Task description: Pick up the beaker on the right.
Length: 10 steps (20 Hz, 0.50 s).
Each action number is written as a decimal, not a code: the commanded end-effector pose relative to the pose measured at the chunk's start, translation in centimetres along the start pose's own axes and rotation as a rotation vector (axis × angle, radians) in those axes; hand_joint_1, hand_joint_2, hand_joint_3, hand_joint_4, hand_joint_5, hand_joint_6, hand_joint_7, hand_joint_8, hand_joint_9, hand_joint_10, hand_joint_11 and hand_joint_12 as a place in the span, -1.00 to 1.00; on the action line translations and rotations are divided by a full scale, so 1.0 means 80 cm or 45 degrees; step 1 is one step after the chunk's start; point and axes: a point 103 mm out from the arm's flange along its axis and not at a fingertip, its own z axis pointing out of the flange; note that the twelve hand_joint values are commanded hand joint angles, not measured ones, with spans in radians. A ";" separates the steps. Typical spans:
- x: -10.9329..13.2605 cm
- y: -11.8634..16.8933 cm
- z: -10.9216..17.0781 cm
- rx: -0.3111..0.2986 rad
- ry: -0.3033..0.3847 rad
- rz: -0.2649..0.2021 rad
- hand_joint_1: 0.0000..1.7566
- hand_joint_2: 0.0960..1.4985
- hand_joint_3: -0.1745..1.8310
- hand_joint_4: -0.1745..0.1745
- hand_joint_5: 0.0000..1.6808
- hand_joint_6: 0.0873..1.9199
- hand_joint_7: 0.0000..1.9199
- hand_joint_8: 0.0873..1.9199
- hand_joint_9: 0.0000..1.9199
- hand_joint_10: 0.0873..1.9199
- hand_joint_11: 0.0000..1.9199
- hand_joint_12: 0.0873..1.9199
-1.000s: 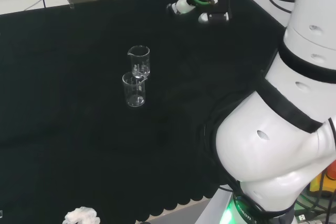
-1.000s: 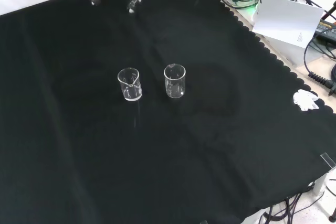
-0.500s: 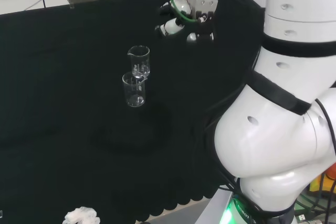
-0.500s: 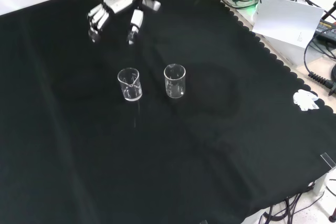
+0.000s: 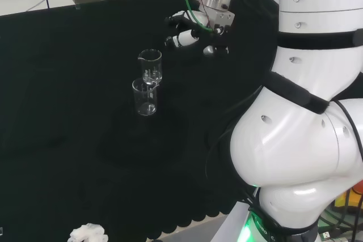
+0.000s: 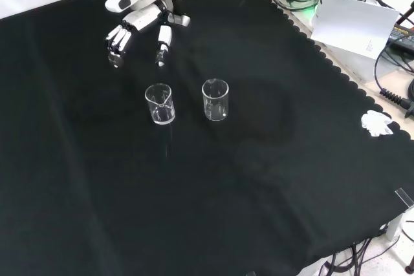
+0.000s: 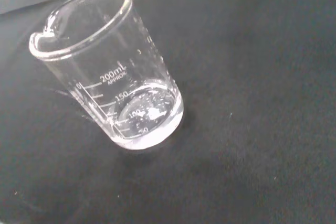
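Front view puts the hand (image 6: 143, 19), fingers spread and holding nothing, apart from both upright beakers; we judge the target is the nearer beaker (image 6: 159, 104), straight ahead of its fingertips, with the other beaker (image 6: 215, 99) off to the thumb side.

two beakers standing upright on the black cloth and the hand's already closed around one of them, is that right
Not quite: the hand holds nothing. In the front view it hovers open above the cloth, apart from both beakers. The two beakers do stand upright.
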 end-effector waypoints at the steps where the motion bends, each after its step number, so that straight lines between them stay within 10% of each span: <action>1: -0.001 0.003 0.031 0.037 0.125 -0.125 -0.19 0.14 -1.00 -0.27 -0.46 -1.00 -0.77 -0.33 -0.57 -0.35 -0.91 0.46; 10: 0.006 0.007 0.056 0.034 0.190 -0.190 -0.20 0.12 -1.00 -0.29 -0.47 -1.00 -0.75 -0.34 -0.53 -0.38 -0.88 0.44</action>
